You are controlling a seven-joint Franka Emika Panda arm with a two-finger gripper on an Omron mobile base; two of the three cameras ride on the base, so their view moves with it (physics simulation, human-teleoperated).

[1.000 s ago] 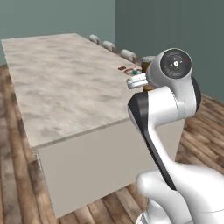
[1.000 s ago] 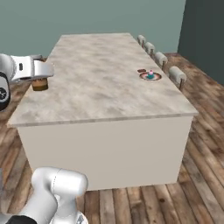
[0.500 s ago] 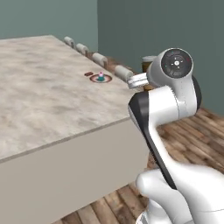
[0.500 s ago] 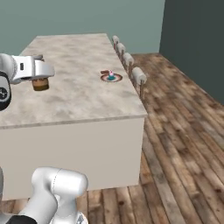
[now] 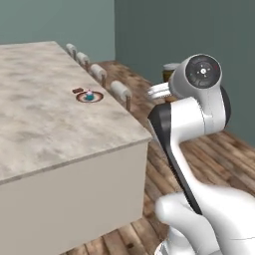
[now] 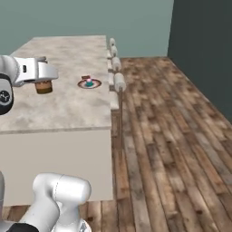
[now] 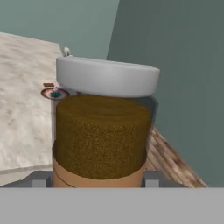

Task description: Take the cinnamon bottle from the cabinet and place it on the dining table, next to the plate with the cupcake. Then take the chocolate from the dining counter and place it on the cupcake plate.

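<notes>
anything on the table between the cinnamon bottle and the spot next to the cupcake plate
Nothing visible. The gripper holds the cinnamon bottle in the air, and the dining table top between it and the plate is bare marble. Only the chocolate lies near the plate, on its far side.

Hidden and cut off
The arm hides most of the cinnamon bottle [image 5: 170, 72]; the counter [image 6: 68, 106] runs off frame; the cupcake [image 6: 89, 82] is tiny.

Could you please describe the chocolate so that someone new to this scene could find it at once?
Start at the large beige-grey marble island, then find the small red-rimmed plate near its long edge by the stools. The small flat dark brown chocolate bar lies on the marble just beside it, unlike the pink-frosted cupcake, which sits on the plate.
</notes>
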